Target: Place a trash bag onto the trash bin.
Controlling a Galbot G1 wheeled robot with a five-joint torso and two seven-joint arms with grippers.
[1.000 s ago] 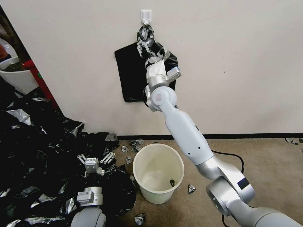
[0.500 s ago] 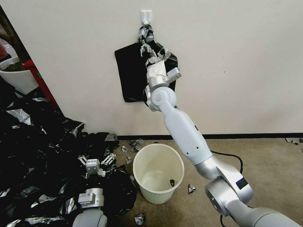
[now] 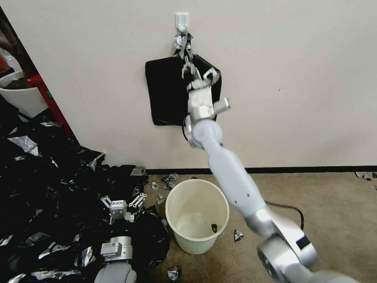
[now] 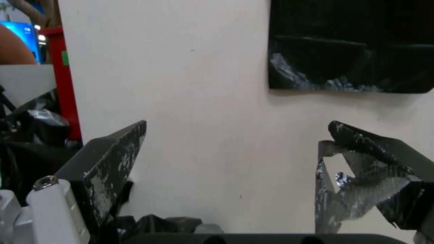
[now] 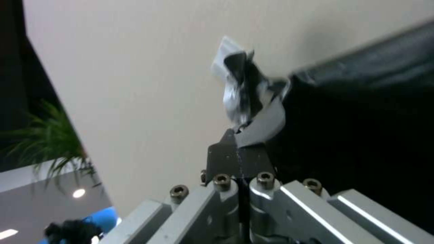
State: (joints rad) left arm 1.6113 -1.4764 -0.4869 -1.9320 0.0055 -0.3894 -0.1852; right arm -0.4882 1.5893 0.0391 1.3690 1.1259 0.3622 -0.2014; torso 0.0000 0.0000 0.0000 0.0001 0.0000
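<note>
right gripper [image 3: 187, 65] pinched on the bag [image 3: 167, 94] hanging from the wall hook [image 3: 182, 20]
the fingers are together, clamped on the bag's knotted grey top just below the hook. the bag lies flat against the wall, above the bin [image 3: 197, 214], which stands upright on the floor. left gripper [image 3: 120, 203] hangs low over the black plastic heap [image 3: 47, 184] beside the bin, fingers spread apart

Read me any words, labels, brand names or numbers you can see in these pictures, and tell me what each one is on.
No text can be read in these pictures.
The trash bag on the wall hook: plain black, no print.
The trash bin: plain cream, no label.
The left gripper, low over the black plastic heap: small marks on its body, too small to read.
The right gripper, at the bag's knotted top: no lettering.
</note>
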